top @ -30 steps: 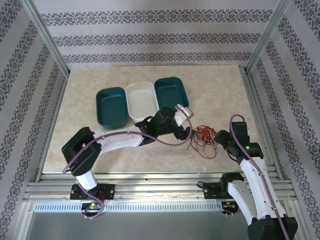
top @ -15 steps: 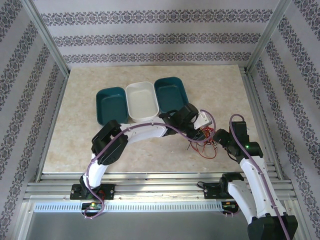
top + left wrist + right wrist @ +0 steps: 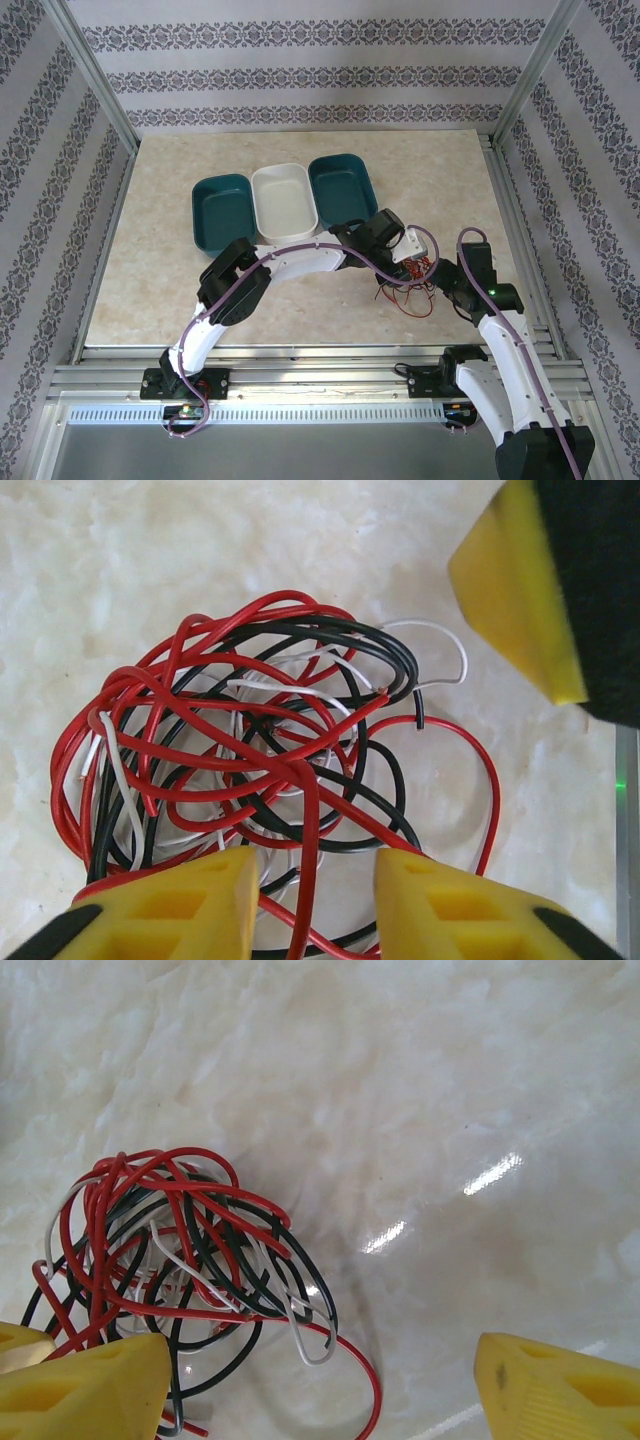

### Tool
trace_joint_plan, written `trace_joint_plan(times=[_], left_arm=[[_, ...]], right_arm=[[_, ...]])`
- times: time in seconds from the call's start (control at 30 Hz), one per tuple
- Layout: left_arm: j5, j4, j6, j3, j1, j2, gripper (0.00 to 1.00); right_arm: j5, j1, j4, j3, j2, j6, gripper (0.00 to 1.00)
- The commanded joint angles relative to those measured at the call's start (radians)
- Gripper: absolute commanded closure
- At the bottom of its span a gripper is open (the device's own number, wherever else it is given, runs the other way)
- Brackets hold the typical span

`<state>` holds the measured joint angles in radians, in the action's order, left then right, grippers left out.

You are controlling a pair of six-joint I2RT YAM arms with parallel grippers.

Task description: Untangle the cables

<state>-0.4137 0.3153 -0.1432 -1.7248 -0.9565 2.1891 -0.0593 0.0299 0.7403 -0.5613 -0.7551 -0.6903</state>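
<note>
The cables (image 3: 405, 287) are lying in one knotted heap of red, black and whitish loops on the marble-patterned table (image 3: 180, 290), at about 4 o'clock from its middle in the top view. The left arm is reaching across from 8 o'clock, and its left tool (image 3: 414, 252) is sitting at the heap's 12 o'clock edge. In the left wrist view the left tool (image 3: 315, 885) is standing open, its two yellow fingers (image 3: 170, 905) apart at 6 o'clock, with the cables (image 3: 270, 750) spreading toward 12 o'clock and one red strand running down through the gap between them. A yellow pad on a black body (image 3: 515, 585) is showing at 1 o'clock there. The right tool (image 3: 446, 277) is sitting just beside the heap at its 3 o'clock side. In the right wrist view the right tool (image 3: 320, 1390) is gaping wide, its fingers (image 3: 560, 1390) far apart, and the cables (image 3: 180, 1250) are lying at 8 o'clock, touching the left-hand pad. Three trays are standing in a row at 10 o'clock from the heap: a teal tray (image 3: 222, 212), a white tray (image 3: 283, 203) and a second teal tray (image 3: 343, 187).
</note>
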Motion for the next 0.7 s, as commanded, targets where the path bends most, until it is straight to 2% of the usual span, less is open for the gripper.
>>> trace_joint_plan(times=[0.0, 0.17, 0.33, 0.67], left_arm=[[0.003, 0.038, -0.023, -0.032, -0.013, 0.029, 0.7], [-0.004, 0.035, -0.01, -0.046, -0.013, 0.043, 0.89], [-0.013, 0.006, 0.011, -0.044, -0.013, 0.041, 1.0], [-0.027, -0.07, 0.056, -0.036, -0.013, 0.015, 1.0]], right_arm=[[0.027, -0.004, -0.043, 0.025, -0.015, -0.008, 0.21], [0.054, -0.004, -0.101, 0.032, -0.061, 0.0, 0.21], [0.069, -0.005, -0.152, 0.042, -0.119, 0.003, 0.21], [0.051, -0.005, -0.19, 0.06, -0.186, -0.008, 0.24]])
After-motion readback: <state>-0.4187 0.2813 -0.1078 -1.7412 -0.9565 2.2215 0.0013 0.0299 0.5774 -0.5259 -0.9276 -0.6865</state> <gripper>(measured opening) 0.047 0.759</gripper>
